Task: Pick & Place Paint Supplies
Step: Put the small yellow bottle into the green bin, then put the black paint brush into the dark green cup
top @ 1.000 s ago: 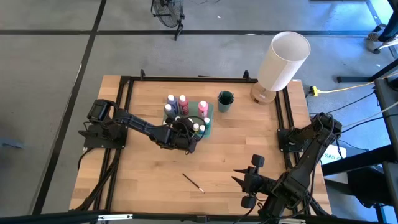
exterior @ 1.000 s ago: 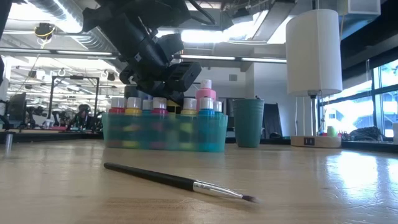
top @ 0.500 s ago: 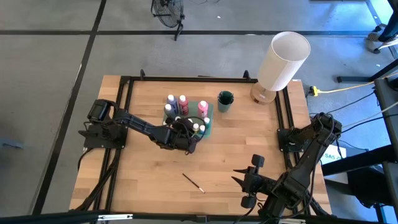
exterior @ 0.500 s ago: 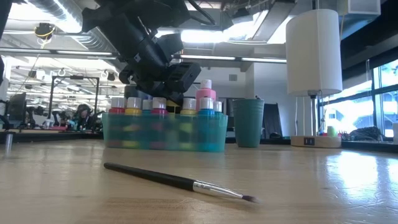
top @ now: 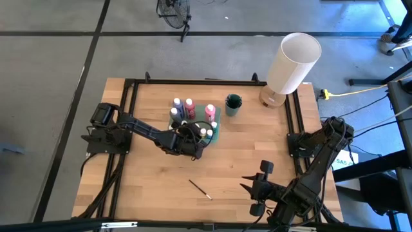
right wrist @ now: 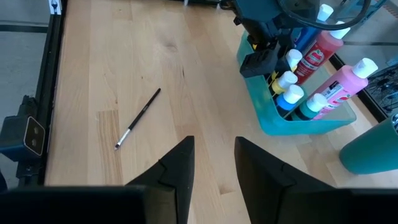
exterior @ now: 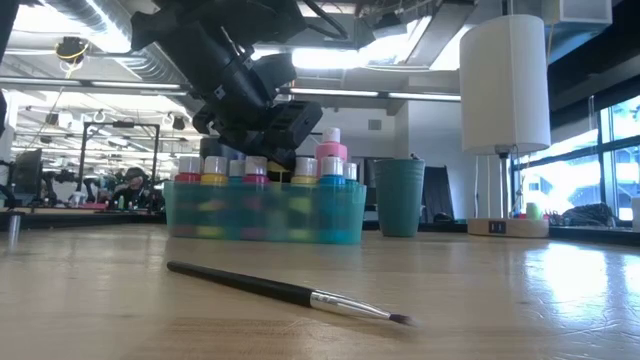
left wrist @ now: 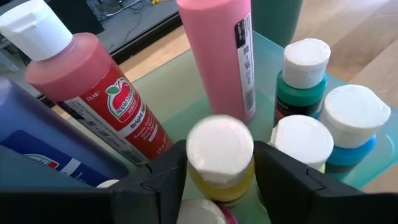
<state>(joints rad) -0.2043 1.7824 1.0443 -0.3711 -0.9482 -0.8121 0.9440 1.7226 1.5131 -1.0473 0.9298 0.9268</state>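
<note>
The left claw (left wrist: 219, 177) is down inside the teal bin (top: 215, 125), its two fingers (left wrist: 280, 174) standing on either side of a small yellow paint bottle (left wrist: 221, 158) with a white cap. The gap looks a shade wider than the bottle, so whether the pads are pressing it or have just let go cannot be told; the bottle stands upright, with its base among its neighbours in the bin.

Around that bottle, in the same bin: a tall pink bottle (left wrist: 221, 50) just behind it, a tall red bottle (left wrist: 99, 93) leaning beside that, a blue one (left wrist: 25, 143) next to the red, and small green-bodied (left wrist: 303, 78) and blue-bodied (left wrist: 351, 124) bottles close on the other side.

The small bottle is likely light, rigid plastic with a smooth, slightly slippery wall; the sensible hold is across the body just under the cap, where the shoulder stops it slipping. With neighbours this tight, any sideways drift could knock them.

One paintbrush (top: 200, 189) lies flat on the bench (top: 148, 187), well apart from the bin toward the near edge. It is thin, stiff and light, best pinched mid-handle. The right claw (right wrist: 214, 163) waits beyond the brush from the bin, fingers narrowly apart and empty.
</note>
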